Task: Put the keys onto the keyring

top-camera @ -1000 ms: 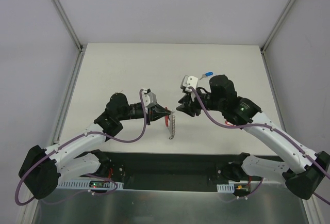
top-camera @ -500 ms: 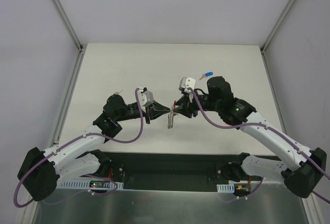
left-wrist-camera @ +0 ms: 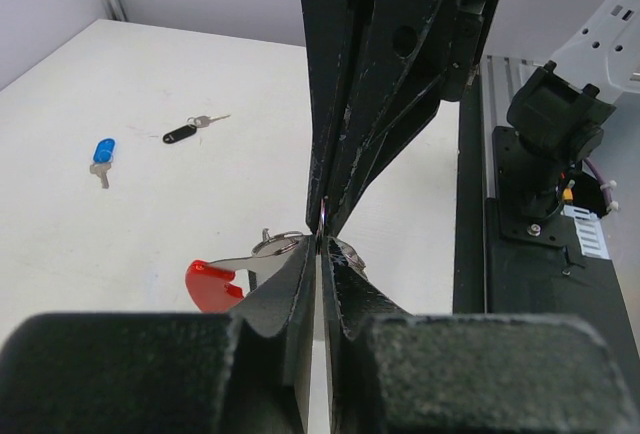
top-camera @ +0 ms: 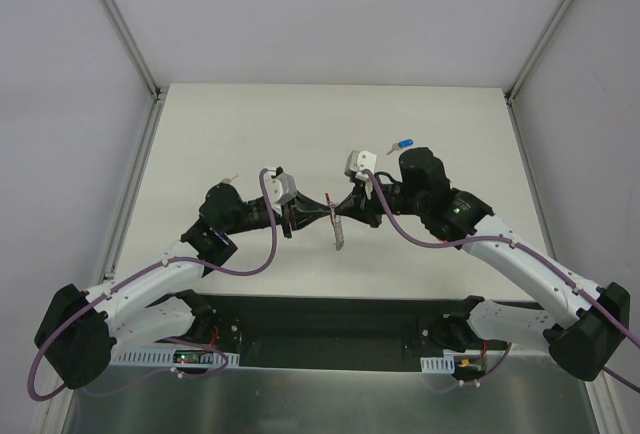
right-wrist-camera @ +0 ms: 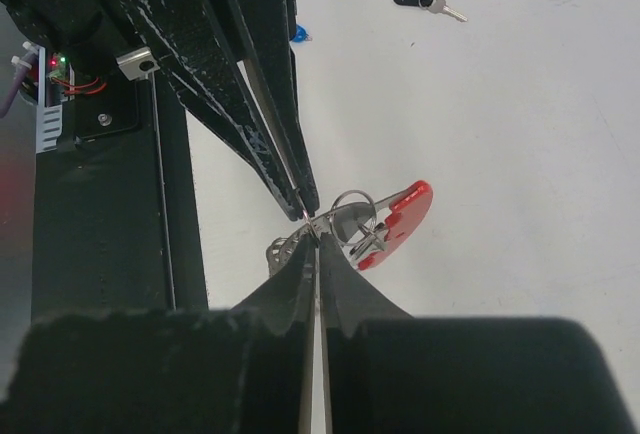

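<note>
— Where's our keyring [top-camera: 338,230]?
— Hanging above the white table [top-camera: 240,124], between our tips. Our left gripper [left-wrist-camera: 320,246] pinches it tight. Our right gripper [right-wrist-camera: 317,242] is closed too, touching it; we can't tell its hold.
— Around us?
— The blue key [left-wrist-camera: 102,150] and black key [left-wrist-camera: 181,134] lie on the table, between grey walls [top-camera: 60,104].

LIGHT: bright, even, diffuse, cast from overhead | SHADOWS: faint, soft-edged, seen on matte white tabletop [top-camera: 250,124] | FOCUS: black two-finger left gripper [left-wrist-camera: 321,244] and right gripper [right-wrist-camera: 316,239] rendered blurred toward 6 o'clock in wrist views; tabletop beyond rendered sharp
</note>
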### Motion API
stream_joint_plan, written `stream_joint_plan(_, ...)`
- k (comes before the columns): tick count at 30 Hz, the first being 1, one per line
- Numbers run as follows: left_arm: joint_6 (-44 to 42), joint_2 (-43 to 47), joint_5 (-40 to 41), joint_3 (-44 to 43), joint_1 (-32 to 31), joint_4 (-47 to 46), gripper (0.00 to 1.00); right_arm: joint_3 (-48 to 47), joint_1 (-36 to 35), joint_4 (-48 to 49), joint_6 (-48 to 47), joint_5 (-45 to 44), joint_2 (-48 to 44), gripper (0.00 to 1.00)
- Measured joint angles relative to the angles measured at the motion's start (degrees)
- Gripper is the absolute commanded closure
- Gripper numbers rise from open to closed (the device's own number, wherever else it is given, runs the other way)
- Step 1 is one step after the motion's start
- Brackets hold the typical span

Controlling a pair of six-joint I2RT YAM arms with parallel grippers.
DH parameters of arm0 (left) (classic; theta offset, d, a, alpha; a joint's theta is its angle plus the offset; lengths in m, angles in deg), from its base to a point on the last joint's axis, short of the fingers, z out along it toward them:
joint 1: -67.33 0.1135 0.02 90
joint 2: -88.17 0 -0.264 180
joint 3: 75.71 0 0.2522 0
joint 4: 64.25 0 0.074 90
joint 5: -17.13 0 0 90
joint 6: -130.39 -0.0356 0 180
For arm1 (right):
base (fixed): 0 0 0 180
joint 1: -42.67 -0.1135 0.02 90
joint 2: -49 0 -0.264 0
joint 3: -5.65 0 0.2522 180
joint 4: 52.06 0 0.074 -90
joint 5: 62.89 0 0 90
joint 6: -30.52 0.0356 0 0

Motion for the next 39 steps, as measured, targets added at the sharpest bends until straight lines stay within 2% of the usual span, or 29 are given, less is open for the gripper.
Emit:
stream_joint_plan(1, -0.02, 0.0, 0.0, 0.04, 0.0, -0.02, 0.86, 0.04, 0.02, 0.0, -0.02, 0.09, -0.02, 0.99)
stream_joint_plan(4, -0.24, 0.0, -0.09, 0.04, -0.04, 0.04, 0.77, 0.04, 0.02, -0.02, -0.42, 0.13, -0.04, 0.99)
stream_joint_plan(8, -0.5, 0.0, -0.35, 0.04, -0.04, 0.72, 0.74, 0.04, 0.02, -0.7, -0.98, 0.15, -0.04, 0.99)
stream_joint_plan(29, -0.98, -0.79, -0.57, -0.76, -0.07, 3.02, 0.74, 0.04, 0.02, -2.62, -2.25, 1.53, -0.04, 0.99)
stream_joint_plan(39, -1.03, -1.25, -1.38, -1.49, -0.07, 3.69, 0.82, 0.02, 0.02, -2.71, -2.25, 1.95, 0.35, 0.99)
